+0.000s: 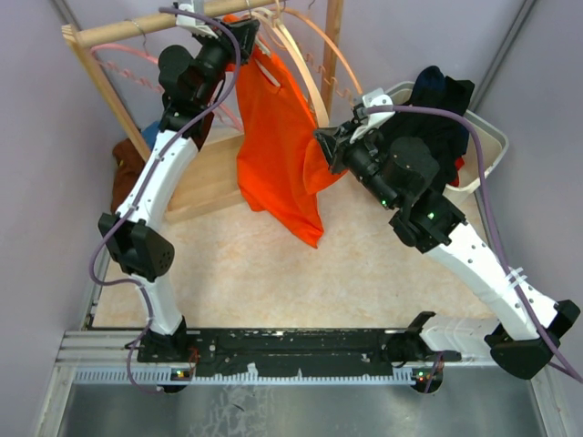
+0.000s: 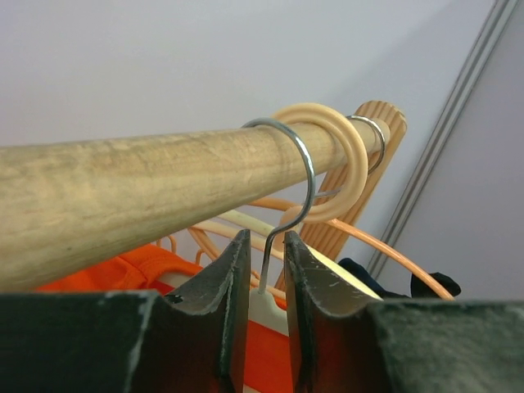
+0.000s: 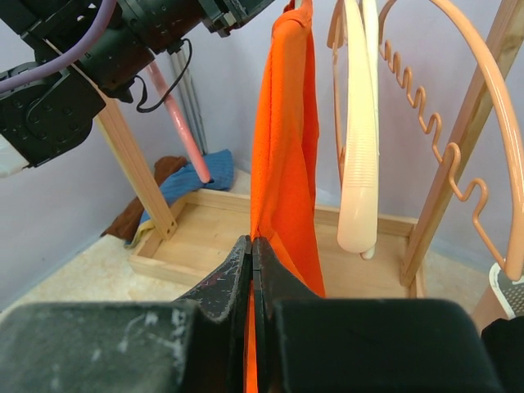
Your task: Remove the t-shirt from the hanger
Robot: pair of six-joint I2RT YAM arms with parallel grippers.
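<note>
An orange t-shirt point(image 1: 273, 155) hangs from a white hanger point(image 2: 266, 304) whose metal hook point(image 2: 304, 176) is looped over the wooden rail point(image 2: 123, 196). My left gripper point(image 2: 266, 237) is up at the rail point(image 1: 127, 30). Its jaws straddle the hook's stem just above the hanger body, narrowly open with a slim gap on each side of the wire. My right gripper point(image 3: 252, 241) is shut on a fold of the t-shirt point(image 3: 286, 147) at its lower right side. In the top view the right gripper point(image 1: 321, 146) pulls the cloth slightly toward the right.
Empty cream and peach hangers point(image 3: 358, 123) hang on the rail right of the shirt. The rack's wooden base tray point(image 1: 205, 177) lies below. A white bin point(image 1: 487, 150) of dark clothes stands at the right, and a heap of brown and blue cloth point(image 1: 127, 168) lies at the left.
</note>
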